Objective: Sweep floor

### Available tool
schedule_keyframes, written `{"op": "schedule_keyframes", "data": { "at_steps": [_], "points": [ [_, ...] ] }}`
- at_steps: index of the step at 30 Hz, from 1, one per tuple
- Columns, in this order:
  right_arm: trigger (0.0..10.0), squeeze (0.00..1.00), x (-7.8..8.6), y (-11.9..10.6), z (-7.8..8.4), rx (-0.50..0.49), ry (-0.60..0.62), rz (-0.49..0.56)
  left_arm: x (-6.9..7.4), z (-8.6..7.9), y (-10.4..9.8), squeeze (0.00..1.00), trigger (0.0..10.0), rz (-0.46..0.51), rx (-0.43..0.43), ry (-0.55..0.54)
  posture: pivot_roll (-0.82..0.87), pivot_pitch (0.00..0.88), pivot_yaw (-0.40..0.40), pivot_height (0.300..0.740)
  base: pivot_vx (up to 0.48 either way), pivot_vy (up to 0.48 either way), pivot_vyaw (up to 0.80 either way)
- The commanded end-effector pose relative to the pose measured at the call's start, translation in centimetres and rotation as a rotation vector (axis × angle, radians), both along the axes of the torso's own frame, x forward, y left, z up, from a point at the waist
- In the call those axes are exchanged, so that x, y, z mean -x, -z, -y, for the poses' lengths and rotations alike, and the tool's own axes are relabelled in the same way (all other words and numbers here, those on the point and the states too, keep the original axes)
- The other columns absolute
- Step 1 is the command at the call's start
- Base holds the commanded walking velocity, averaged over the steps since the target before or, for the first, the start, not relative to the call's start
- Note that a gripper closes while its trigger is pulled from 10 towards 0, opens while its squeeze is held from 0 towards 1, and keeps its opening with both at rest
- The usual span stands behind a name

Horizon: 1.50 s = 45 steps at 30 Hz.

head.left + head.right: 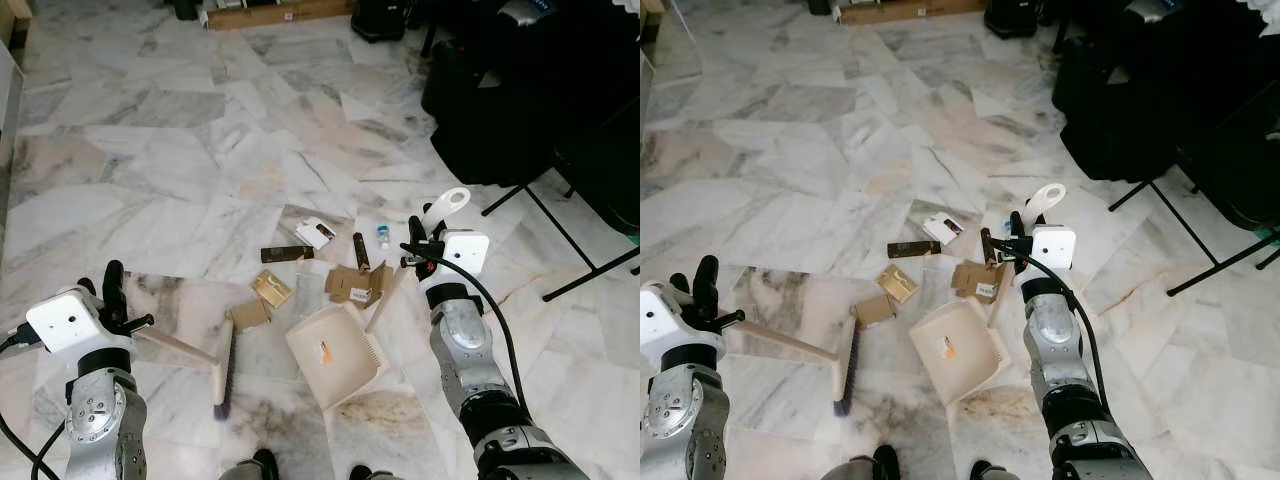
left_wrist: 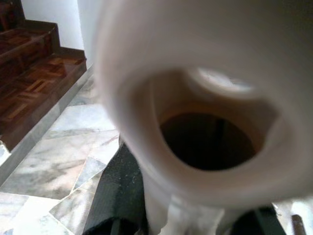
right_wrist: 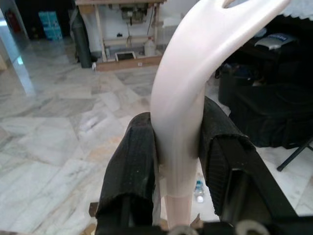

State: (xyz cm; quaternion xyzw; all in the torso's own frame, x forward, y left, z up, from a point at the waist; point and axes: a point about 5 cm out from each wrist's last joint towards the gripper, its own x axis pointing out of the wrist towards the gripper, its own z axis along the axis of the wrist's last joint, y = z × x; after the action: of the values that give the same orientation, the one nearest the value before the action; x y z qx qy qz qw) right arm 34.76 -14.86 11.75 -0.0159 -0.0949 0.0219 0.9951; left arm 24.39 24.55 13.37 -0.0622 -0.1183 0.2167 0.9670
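Note:
A cream broom lies low over the marble floor, its dark-bristled head just left of the litter. My left gripper is shut on the broom's handle; the handle's hollow end looms close in the left wrist view. A cream dustpan rests on the floor with its mouth toward the broom. My right gripper is shut on the dustpan's long handle, one black finger on each side. Cardboard scraps, a white card, a dark stick and a small bottle lie behind the pan.
Black bags and a chair crowd the right side, with thin black legs reaching over the floor. A wooden plank lies at the far wall. Wooden steps rise beside my left arm. Open marble floor stretches ahead to the left.

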Motion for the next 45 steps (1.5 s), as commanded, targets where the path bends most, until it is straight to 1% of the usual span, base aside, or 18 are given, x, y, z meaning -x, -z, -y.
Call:
{"op": "schedule_keyframes", "data": {
  "at_steps": [1,9,14,20,28,35,45],
  "points": [
    [10.0,0.0,-0.1,-0.6,-0.2,0.01,-0.012,0.028,0.3,-0.6,-0.4,0.0,10.0,0.029,-0.015,-0.034,0.01,0.199,-0.038,0.74,0.322,0.0,0.0],
    [10.0,0.0,0.0,-0.6,-0.3,0.001,-0.016,0.031,0.3,-0.9,-0.7,0.0,10.0,0.044,-0.026,-0.062,0.01,0.185,-0.036,0.74,0.329,0.0,0.16],
    [10.0,0.0,0.1,-0.5,-0.4,0.014,-0.026,0.031,0.4,-1.6,-1.0,0.0,10.0,0.056,-0.033,-0.096,0.01,0.178,-0.036,0.74,0.336,0.0,0.09],
    [10.0,0.0,0.1,-0.5,-0.6,0.016,-0.039,0.03,0.4,-1.8,-1.1,0.0,10.0,0.062,-0.038,-0.116,0.01,0.186,-0.037,0.74,0.317,0.0,0.73],
    [10.0,0.0,0.1,-0.5,-0.6,0.009,-0.038,0.03,0.5,-1.9,-1.1,0.0,10.0,0.067,-0.038,-0.132,0.01,0.192,-0.039,0.74,0.0,0.0,0.71],
    [10.0,0.0,0.0,-0.5,-0.3,0.004,-0.026,0.026,0.4,-1.8,-0.9,0.0,10.0,0.061,-0.035,-0.126,0.01,0.2,-0.042,0.74,0.0,0.0,0.0],
    [10.0,0.0,-0.2,-0.4,-0.2,-0.024,-0.004,0.003,0.3,-1.4,-0.7,0.0,10.0,0.055,-0.022,-0.092,0.01,0.204,-0.041,0.74,0.276,0.0,-0.08]
  ]
}}
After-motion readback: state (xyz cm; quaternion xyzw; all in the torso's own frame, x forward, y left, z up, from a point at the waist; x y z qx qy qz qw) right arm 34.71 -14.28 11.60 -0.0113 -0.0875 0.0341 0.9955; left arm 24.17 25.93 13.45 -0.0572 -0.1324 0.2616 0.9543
